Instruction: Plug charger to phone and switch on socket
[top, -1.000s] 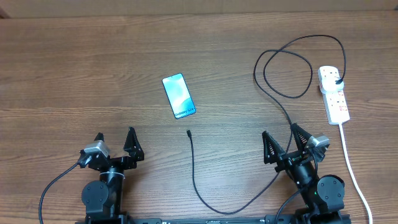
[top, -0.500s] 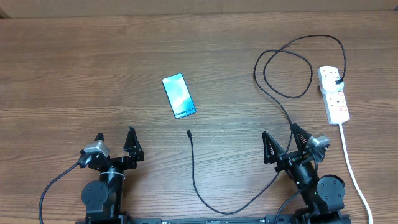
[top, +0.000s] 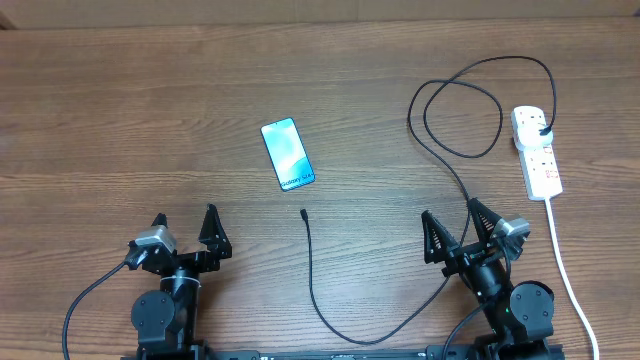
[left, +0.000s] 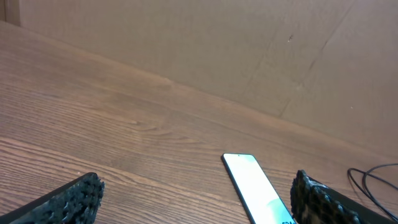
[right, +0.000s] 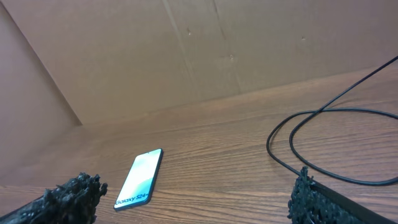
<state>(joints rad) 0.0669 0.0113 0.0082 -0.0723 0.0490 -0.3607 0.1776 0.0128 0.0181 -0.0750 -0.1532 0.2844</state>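
Note:
The phone (top: 288, 154) lies flat on the wooden table with its light blue screen lit, dark text at its near end. It also shows in the left wrist view (left: 256, 194) and the right wrist view (right: 138, 179). The charger cable (top: 318, 300) is thin and black; its connector tip (top: 303, 213) lies just below the phone and its plug (top: 541, 131) sits in the socket (top: 538, 152), a white power strip at the far right. The cable loops in the right wrist view (right: 323, 152). My left gripper (top: 184, 232) and right gripper (top: 462, 230) are open and empty near the front edge.
The socket's thick white cord (top: 566, 270) runs down the right side past my right arm. The black cable loops widely at the back right (top: 460, 110) and passes beside my right gripper. A brown cardboard wall (left: 249, 50) backs the table.

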